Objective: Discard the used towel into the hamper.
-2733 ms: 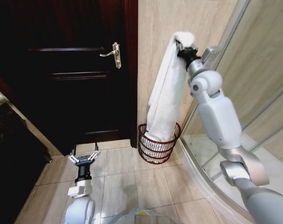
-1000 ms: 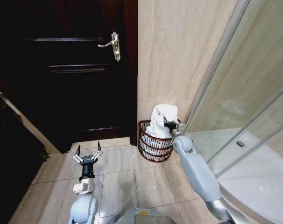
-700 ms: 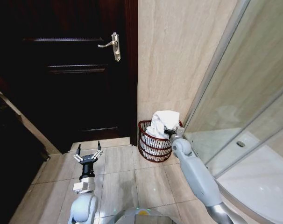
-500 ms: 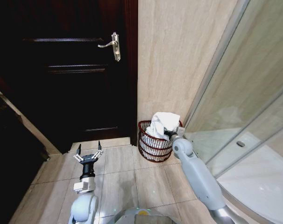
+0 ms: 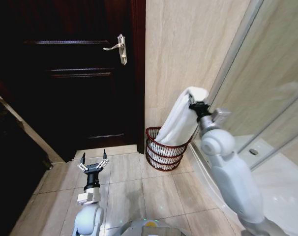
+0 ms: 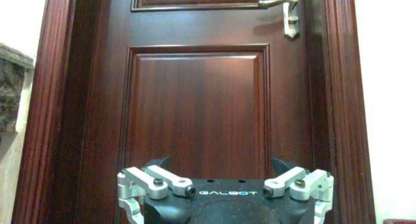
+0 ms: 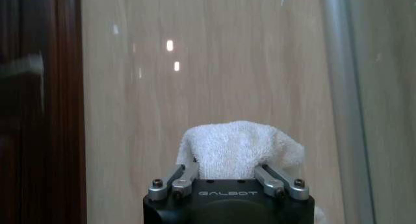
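The right gripper (image 5: 194,102) is gripping the white towel (image 5: 178,121) by its top fold, jaws clenched on the terry cloth, as the right wrist view makes plain. It is holding that fold high, to the right of and above the hamper (image 5: 164,149), so the cloth is hanging in a slanted drape down to the left, its lower end dipping inside the hamper's rim. That looks deliberate: the hanging length is lining up over the opening, so the towel should fall in on release. The hamper is standing on the floor tiles against the far beige wall (image 5: 183,54), between the dark wooden door (image 5: 75,78) and the glass shower screen (image 5: 267,83). Its wire sides are showing pale cloth within. The left gripper (image 5: 93,166) is idling low on the near left, jaws spread, holding nothing, facing the door.
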`<state>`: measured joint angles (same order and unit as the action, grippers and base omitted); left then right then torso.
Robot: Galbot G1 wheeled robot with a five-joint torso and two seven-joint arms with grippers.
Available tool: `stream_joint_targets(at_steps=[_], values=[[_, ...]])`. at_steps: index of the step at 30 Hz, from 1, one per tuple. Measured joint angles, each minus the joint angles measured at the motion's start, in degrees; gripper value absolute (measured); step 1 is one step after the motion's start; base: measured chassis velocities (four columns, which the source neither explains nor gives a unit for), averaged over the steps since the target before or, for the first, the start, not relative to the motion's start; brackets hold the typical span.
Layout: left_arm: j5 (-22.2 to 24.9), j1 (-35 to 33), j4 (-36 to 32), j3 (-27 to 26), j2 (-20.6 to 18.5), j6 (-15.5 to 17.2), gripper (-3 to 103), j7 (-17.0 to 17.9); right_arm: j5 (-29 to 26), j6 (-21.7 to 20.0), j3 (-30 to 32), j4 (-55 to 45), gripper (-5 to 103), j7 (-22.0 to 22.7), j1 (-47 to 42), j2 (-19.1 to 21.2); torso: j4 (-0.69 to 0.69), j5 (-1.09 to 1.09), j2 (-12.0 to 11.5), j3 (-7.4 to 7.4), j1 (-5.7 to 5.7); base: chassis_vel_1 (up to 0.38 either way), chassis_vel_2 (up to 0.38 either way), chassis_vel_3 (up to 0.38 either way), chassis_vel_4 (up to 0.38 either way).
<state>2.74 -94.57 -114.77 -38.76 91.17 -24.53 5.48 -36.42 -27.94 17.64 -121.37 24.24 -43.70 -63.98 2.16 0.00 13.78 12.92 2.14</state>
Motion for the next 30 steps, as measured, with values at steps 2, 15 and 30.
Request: stream_joint_targets(at_steps=[2, 15, 30], values=[[-0.48, -0.03, 0.01, 0.19, 0.28, -0.26, 100, 0.01, 0.26, 0.75, -1.22, 3.26, 24, -1.21, -2.03, -0.96, 0.00, 0.02, 0.00, 0.02, 0.01, 0.000, 0.000, 0.000, 0.000], [-1.43, -0.89, -0.53, 0.34, 0.99, -0.88, 100, 0.08, -4.21, 2.18, -8.27, 24.19, 24, -1.17, 0.88, -6.90, 0.02, -0.02, 0.03, 0.04, 0.03, 0.000, 0.000, 0.000, 0.000], [0.41, -1.99, -1.54, -1.32, 0.98, -1.69, 100, 0.79, -15.69, -8.67, -10.92, 35.39, 24, 6.16, 5.30, -6.83, 0.01, 0.00, 0.06, 0.04, 0.03, 0.000, 0.000, 0.000, 0.000]])
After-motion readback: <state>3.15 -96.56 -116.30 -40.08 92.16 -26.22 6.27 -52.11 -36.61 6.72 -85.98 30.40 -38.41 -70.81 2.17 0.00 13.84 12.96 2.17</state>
